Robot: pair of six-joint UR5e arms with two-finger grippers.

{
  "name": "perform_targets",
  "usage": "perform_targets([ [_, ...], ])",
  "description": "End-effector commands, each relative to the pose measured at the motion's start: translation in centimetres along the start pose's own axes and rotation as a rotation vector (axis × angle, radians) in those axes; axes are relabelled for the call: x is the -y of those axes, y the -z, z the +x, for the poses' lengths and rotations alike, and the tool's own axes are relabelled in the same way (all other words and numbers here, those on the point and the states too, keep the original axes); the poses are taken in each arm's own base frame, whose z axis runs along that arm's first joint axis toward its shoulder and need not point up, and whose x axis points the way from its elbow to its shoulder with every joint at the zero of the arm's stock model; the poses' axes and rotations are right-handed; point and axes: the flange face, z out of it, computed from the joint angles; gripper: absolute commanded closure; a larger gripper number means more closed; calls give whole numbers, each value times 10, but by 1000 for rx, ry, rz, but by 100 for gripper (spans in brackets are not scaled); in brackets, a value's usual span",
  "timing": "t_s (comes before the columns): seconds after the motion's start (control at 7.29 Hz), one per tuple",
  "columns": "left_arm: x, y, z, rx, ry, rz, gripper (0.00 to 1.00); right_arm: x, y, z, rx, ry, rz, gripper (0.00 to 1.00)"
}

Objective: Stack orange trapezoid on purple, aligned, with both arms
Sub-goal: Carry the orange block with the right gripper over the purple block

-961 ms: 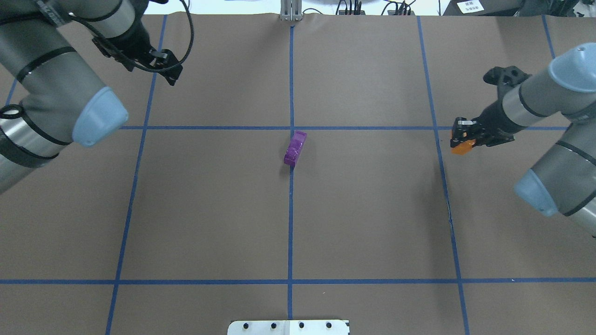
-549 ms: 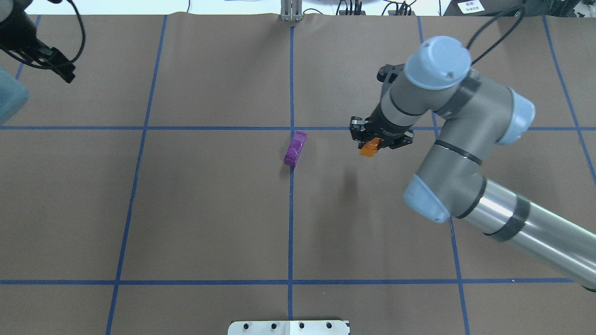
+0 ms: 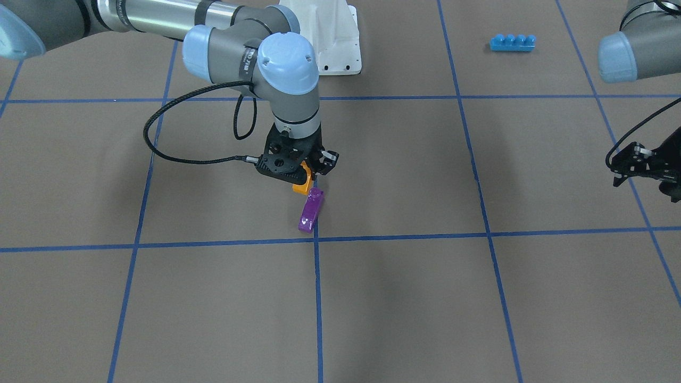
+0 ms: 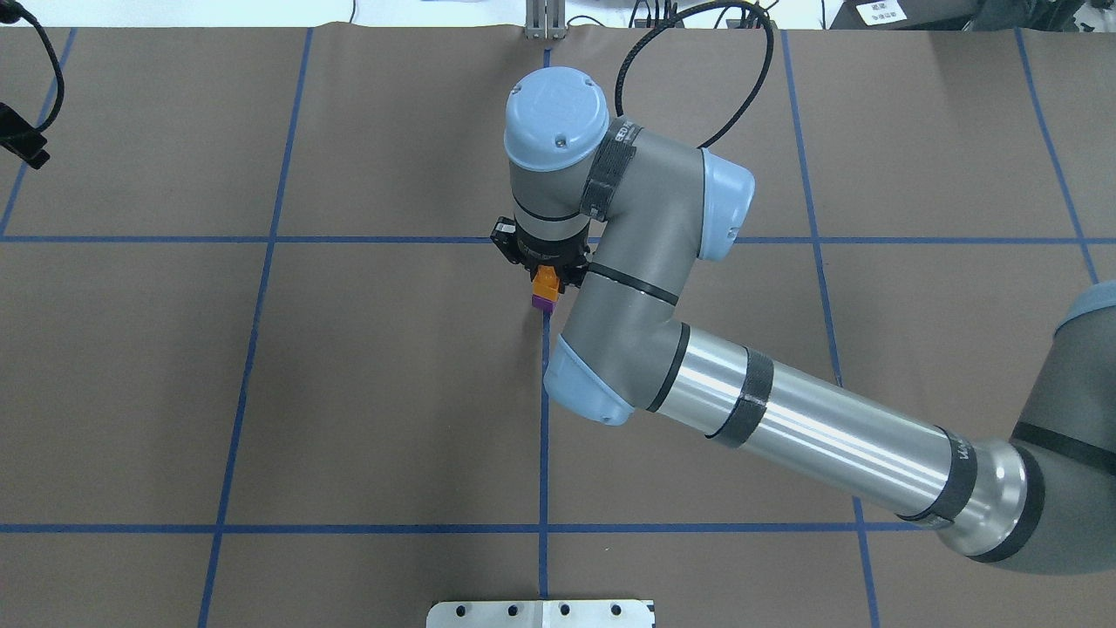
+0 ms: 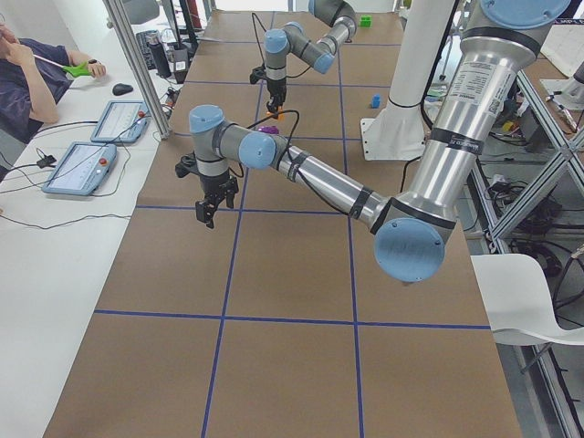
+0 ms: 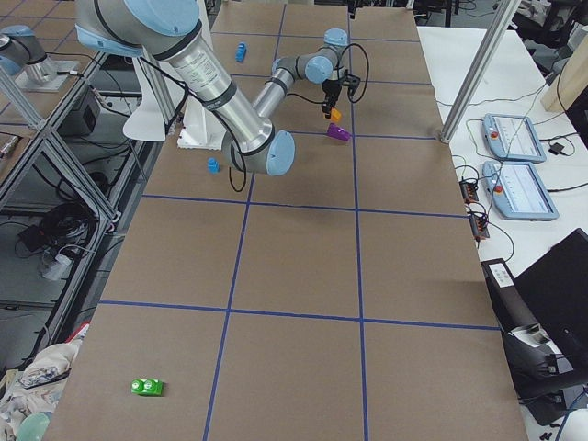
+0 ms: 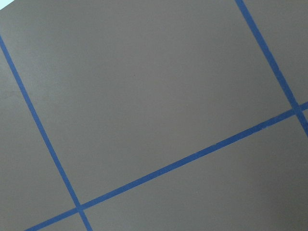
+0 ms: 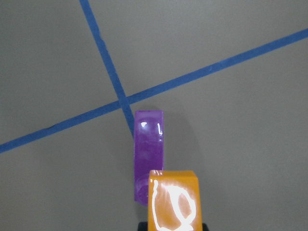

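Note:
The orange trapezoid (image 3: 303, 184) is held in my right gripper (image 3: 305, 179), which is shut on it and points down at the table's middle. The purple block (image 3: 311, 210) lies on the brown table on a blue tape line. The orange block hangs just above the purple block's robot-side end (image 4: 544, 303). In the right wrist view the orange block (image 8: 173, 202) overlaps the near end of the purple one (image 8: 148, 147); I cannot tell whether they touch. My left gripper (image 3: 641, 170) is far off at the table's left side, open and empty.
A blue four-stud brick (image 3: 512, 42) lies near the robot's base (image 3: 335, 37). A small blue block (image 6: 213, 165) and a green block (image 6: 147, 387) lie on the right side. Operator and tablets (image 5: 87, 155) are past the far edge.
My right arm has swung left across the table with the orange block, from the right side to over the purple block. My left arm has drawn back further left.

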Motion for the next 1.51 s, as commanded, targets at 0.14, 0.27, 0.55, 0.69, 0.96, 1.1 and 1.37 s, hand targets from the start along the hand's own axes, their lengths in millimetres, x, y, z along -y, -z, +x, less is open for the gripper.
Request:
perform_targets([
  [0.14,-2,-11,-7,0,-7,8,0,-2,-11,-7,-14,-72,14,100],
  [0.27,-2,-11,-7,0,-7,8,0,6,-13,-15,-26,-82,20,100],
  [0.55,-2,-15,-10,0,-4,2,0,13,-22,-20,-2,-85,23,100],
  [0.69,-2,-16,-10,0,-6,7,0,15,-22,-20,-3,-85,24,100],
  [0.96,-1,-16,-10,1,-9,12,0,16,-26,-19,-10,-86,24,100],
  [1.1,-1,-16,-10,1,-9,12,0,19,-30,-18,-19,-84,25,100],
  [1.37,-1,-16,-10,1,-9,12,0,21,-35,-16,-30,-85,25,100],
])
